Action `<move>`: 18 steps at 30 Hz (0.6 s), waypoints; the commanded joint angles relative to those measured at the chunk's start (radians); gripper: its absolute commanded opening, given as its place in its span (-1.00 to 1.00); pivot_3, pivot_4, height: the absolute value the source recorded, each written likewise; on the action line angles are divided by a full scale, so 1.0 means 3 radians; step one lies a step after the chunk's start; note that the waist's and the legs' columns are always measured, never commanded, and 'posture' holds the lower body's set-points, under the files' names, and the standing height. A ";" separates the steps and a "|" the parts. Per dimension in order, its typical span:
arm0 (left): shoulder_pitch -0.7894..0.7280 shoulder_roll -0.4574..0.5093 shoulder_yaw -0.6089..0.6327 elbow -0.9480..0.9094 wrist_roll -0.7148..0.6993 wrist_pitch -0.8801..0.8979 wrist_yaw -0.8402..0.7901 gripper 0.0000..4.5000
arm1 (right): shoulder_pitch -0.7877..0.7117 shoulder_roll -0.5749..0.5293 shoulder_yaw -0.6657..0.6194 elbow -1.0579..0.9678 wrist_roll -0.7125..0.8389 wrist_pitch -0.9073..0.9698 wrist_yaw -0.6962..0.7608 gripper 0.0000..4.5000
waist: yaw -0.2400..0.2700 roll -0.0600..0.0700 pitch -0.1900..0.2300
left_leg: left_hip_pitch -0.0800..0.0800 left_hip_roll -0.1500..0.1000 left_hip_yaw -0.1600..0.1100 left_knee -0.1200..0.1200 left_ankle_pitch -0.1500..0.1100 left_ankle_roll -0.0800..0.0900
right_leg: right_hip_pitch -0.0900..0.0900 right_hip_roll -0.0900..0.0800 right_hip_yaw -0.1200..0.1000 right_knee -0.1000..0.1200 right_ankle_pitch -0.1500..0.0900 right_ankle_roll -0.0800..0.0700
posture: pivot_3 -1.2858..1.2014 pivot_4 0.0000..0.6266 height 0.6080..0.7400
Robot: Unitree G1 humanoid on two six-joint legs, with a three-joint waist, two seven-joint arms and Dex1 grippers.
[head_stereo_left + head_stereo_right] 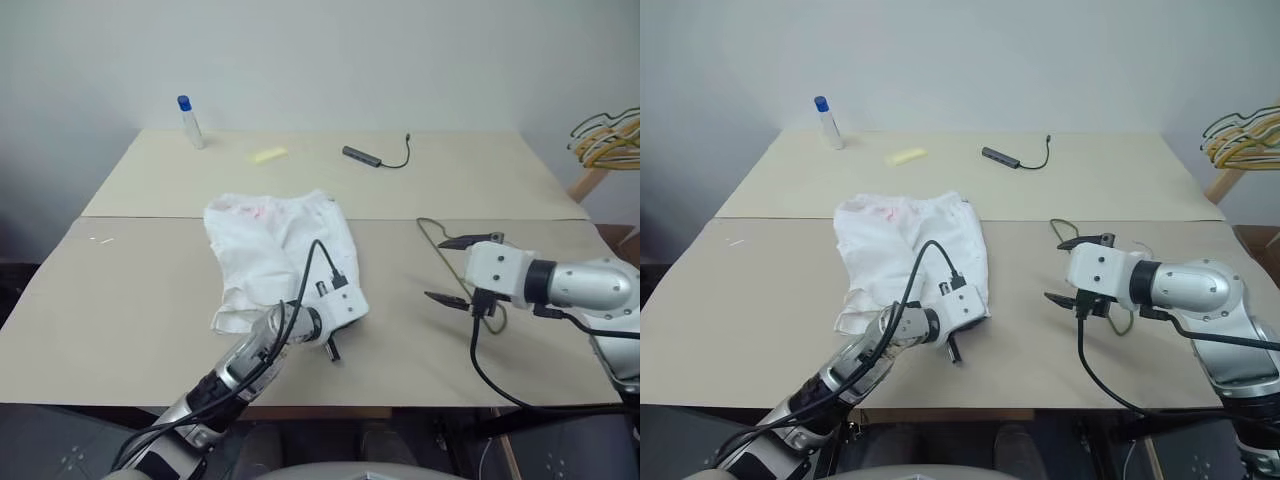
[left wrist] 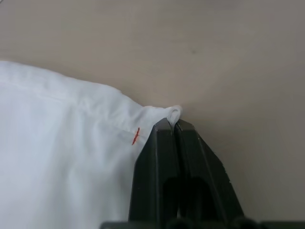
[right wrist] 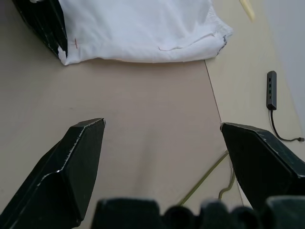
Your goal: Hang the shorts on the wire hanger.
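Beige tabletop (image 1: 150, 300) beneath a plain pale wall, seen from the head camera. At centre, the shorts (image 1: 275, 250) lie flat and rumpled, waistband with pink marks toward 12 o'clock. The left gripper (image 2: 172, 125), entering from 7 o'clock, is clamped tight on the corner of the shorts nearest 5 o'clock; in the left wrist view a small fold of white cloth is pinched between the closed black fingers (image 2: 159, 157), beside a short red stitch (image 2: 136, 136).

At 3 o'clock of the shorts, well apart from them, the hanger (image 1: 432, 240) lies on the table, largely covered by the right gripper (image 1: 452, 270). This gripper hovers above the wire with its jaws spread wide and nothing between them.

Toward the far edge: a bottle (image 1: 189, 122) with a blue cap at 11 o'clock, a yellow strip (image 1: 270, 154) near 12 o'clock, and a dark USB hub (image 1: 360, 155) with cable at 1 o'clock. A bunch of hangers (image 1: 608, 140) sits at 2 o'clock, off the table.
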 commanded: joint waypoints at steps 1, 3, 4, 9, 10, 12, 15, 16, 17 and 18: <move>0.0225 0.0246 0.0446 -0.0369 -0.0286 -0.0296 -0.0196 -0.98 | -0.0147 0.0058 0.0085 0.0101 -0.0142 -0.0280 -0.0075 1.00 | -0.0025 0.0000 0.0000 | 0.0000 0.0001 -0.0001 -0.0001 0.0000 0.0000 | 0.0000 0.0001 -0.0001 0.0001 -0.0002 -0.0003 | 0.01 -1.00 1.00; 0.0426 0.0571 0.0766 -0.0663 -0.0512 -0.0420 -0.0452 -0.98 | -0.0319 0.0202 0.0275 0.0265 -0.0254 -0.0470 -0.0090 1.00 | -0.0030 0.0002 0.0002 | -0.0002 0.0002 -0.0001 -0.0001 0.0000 0.0000 | -0.0002 0.0002 -0.0002 0.0003 -0.0003 -0.0004 | 0.02 -1.00 1.00; 0.0513 0.0714 0.0904 -0.0797 -0.0622 -0.0459 -0.0576 -0.98 | -0.0395 0.0259 0.0358 0.0347 -0.0318 -0.0552 -0.0096 1.00 | -0.0046 0.0001 0.0003 | 0.0000 0.0002 0.0000 0.0000 0.0000 0.0001 | -0.0003 0.0001 0.0000 0.0003 -0.0002 -0.0004 | 0.03 -1.00 1.00; 0.1015 0.1378 0.1751 -0.1316 -0.1236 -0.0631 -0.1141 -0.98 | -0.0812 0.0564 0.0788 0.0898 -0.0700 -0.1029 -0.0165 1.00 | -0.0016 0.0003 0.0005 | 0.0001 0.0005 0.0001 -0.0001 -0.0001 0.0000 | -0.0001 0.0002 -0.0002 0.0003 -0.0003 -0.0005 | 0.07 -1.00 1.00; 0.1171 0.1522 0.1965 -0.1382 -0.1328 -0.0707 -0.1295 -0.98 | -0.0916 0.0642 0.0895 0.1058 -0.0802 -0.1171 -0.0187 1.00 | -0.0009 0.0002 0.0006 | 0.0001 0.0004 0.0002 -0.0001 -0.0001 0.0000 | -0.0002 0.0001 -0.0001 0.0003 -0.0003 -0.0004 | 0.07 -1.00 1.00; 0.1419 0.1725 0.2275 -0.1462 -0.1437 -0.0814 -0.1488 -0.98 | -0.1082 0.0768 0.1048 0.1337 -0.0949 -0.1414 -0.0228 1.00 | -0.0010 0.0001 0.0007 | -0.0001 0.0005 0.0002 -0.0001 -0.0001 0.0000 | -0.0004 0.0001 -0.0002 0.0002 -0.0003 -0.0005 | 0.09 -1.00 1.00; 0.1835 0.1937 0.2733 -0.1543 -0.1515 -0.0927 -0.1732 -0.98 | -0.1355 0.0979 0.1261 0.1797 -0.1154 -0.1765 -0.0325 1.00 | 0.0013 0.0001 0.0010 | -0.0001 0.0006 0.0003 -0.0002 -0.0001 0.0000 | -0.0004 0.0001 -0.0002 0.0002 -0.0004 -0.0006 | 0.11 -1.00 1.00; 0.1969 0.1985 0.2879 -0.1560 -0.1534 -0.0962 -0.1821 -0.98 | -0.1444 0.1044 0.1321 0.1944 -0.1221 -0.1877 -0.0364 1.00 | 0.0016 0.0001 0.0011 | 0.0001 0.0006 0.0005 -0.0002 -0.0001 0.0000 | -0.0004 0.0001 -0.0001 0.0003 -0.0004 -0.0007 | 0.11 -1.00 1.00; 0.2114 0.2022 0.3038 -0.1565 -0.1545 -0.1021 -0.1917 -0.98 | -0.1538 0.1119 0.1377 0.2097 -0.1281 -0.1976 -0.0403 1.00 | 0.0022 0.0002 0.0011 | 0.0001 0.0008 0.0004 -0.0002 -0.0001 0.0000 | -0.0004 0.0002 -0.0002 0.0003 -0.0004 -0.0009 | 0.13 -1.00 1.00; 0.2237 0.2035 0.3187 -0.1563 -0.1546 -0.1075 -0.1990 -0.98 | -0.1623 0.1195 0.1422 0.2244 -0.1323 -0.2071 -0.0439 1.00 | 0.0027 0.0002 0.0012 | 0.0002 0.0007 0.0005 -0.0002 -0.0001 0.0000 | -0.0004 0.0002 -0.0001 0.0004 -0.0004 -0.0009 | 0.14 -1.00 1.00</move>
